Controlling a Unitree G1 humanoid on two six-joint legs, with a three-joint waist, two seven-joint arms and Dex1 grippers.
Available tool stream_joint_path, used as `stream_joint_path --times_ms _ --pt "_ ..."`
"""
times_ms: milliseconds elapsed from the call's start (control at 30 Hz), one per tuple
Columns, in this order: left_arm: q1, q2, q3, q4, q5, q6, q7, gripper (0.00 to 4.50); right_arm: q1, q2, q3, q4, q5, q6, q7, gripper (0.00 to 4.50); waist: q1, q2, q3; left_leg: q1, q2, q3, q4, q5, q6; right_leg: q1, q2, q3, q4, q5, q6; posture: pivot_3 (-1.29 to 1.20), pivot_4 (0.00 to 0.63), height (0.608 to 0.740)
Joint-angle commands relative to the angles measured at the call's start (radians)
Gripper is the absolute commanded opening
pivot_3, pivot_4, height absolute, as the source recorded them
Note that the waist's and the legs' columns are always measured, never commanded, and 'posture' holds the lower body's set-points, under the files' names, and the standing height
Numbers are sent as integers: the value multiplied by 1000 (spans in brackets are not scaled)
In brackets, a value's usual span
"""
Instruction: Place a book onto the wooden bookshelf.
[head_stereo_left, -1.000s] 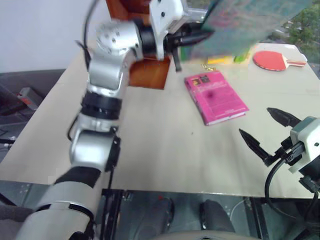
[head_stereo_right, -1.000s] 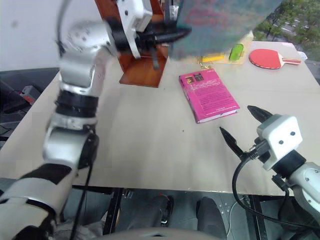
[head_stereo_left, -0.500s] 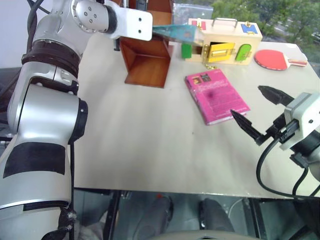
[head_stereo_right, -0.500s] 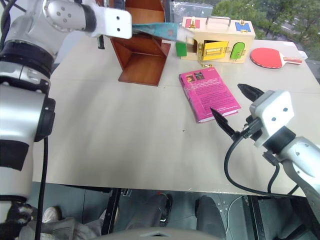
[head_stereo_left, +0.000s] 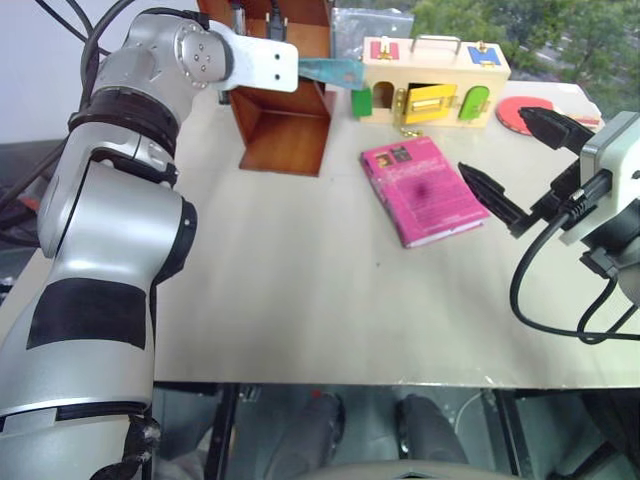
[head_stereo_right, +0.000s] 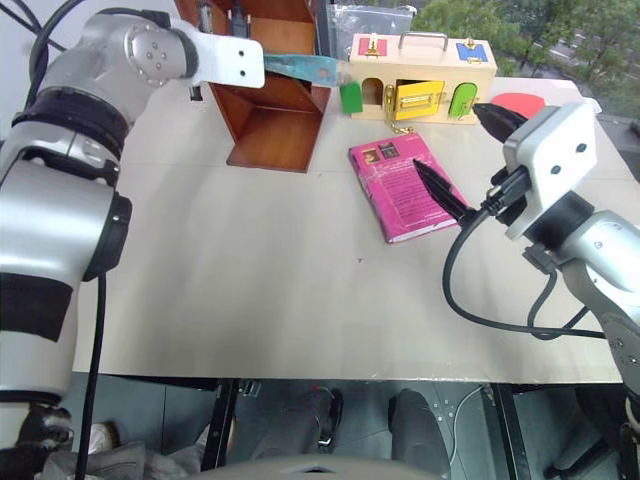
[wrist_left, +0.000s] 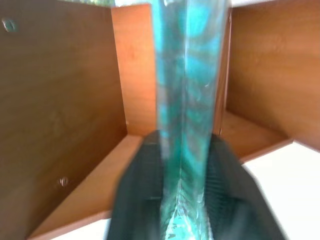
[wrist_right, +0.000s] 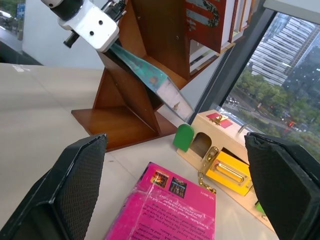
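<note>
The left gripper (wrist_left: 182, 200) clasps the teal book (wrist_right: 150, 76) at the bookshelf (head_stereo_left: 285, 135); the right gripper (head_stereo_left: 510, 160) gapes; the pink book's (head_stereo_left: 425, 190) print is unreadable.

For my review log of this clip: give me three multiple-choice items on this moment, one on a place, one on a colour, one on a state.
1. Where does the magenta-pink book lie?
A. Flat on the table
B. Inside the wooden bookshelf
C. On the table tennis paddle

2. What colour is the book held at the wooden bookshelf?
A. Yellow
B. Teal-green
C. Black

3. How is the right gripper?
A. Shut on the paddle
B. Shut on the pink book
C. Open, holding nothing

Key: 1 A, it lies flat on the table beside the shelf unit. 2 B, its teal cover shows between the fingers of the left gripper. 3 C, its fingers stand wide apart over the table.
</note>
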Motion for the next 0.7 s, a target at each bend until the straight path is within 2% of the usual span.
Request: stream_joint_path --times_ms 33,67,200,300,400,467,567,633,667,700 --pt "-15 47 45 0 -33 -37 -4 2669 2 12 -30 -22 -8 2 10 4500 -3 0 0 0 0 0 0 0 0 0 0 0 0 0 0 0 150 740" --pt "-12 60 83 -6 -78 -78 -43 3013 4 16 -32 -23 -7 5 10 4500 -3 0 0 0 0 0 0 0 0 0 0 0 0 0 0 0 150 740" --pt "18 97 229 -37 -245 -219 -193 3013 25 30 -51 -37 4 17 13 4500 -2 0 0 -2 0 -1 1 0 0 -1 -1 -1 -1 0 0 0 150 740" --pt "79 55 448 -95 -541 -201 -536 3013 33 37 -58 -43 11 25 16 4500 0 0 0 -3 0 -1 2 0 0 -1 -1 -2 -1 0 0 0 150 740" --pt "162 -16 573 -227 -744 -52 -716 3013 36 38 -68 -41 17 30 23 4500 6 1 0 -4 0 -3 5 0 1 -1 -1 -4 0 0 0 0 150 740" --pt "232 -68 608 -325 -821 50 -734 3013 34 38 -72 -38 18 36 27 4500 6 1 0 -4 0 -3 6 0 1 -1 -1 -4 0 0 0 0 150 740" --pt "371 -200 638 -542 -938 242 -675 2330 28 35 -82 -38 23 49 28 4500 5 1 -1 -5 0 -3 7 0 1 0 -2 -4 1 0 0 0 150 740" --pt "457 -337 637 -648 -955 267 -518 1414 28 30 -94 -46 30 62 22 4500 9 1 -1 -5 0 -4 8 0 1 0 -2 -4 2 0 0 0 150 740" --pt "482 -376 635 -682 -953 277 -468 908 25 29 -97 -48 31 67 20 4500 11 1 -1 -5 0 -4 8 0 1 0 -2 -4 2 0 0 0 150 740" --pt "502 -431 624 -688 -927 259 -382 661 26 28 -103 -54 33 74 15 4500 11 1 -1 -5 -1 -4 8 0 1 0 -2 -4 2 0 0 0 150 740"
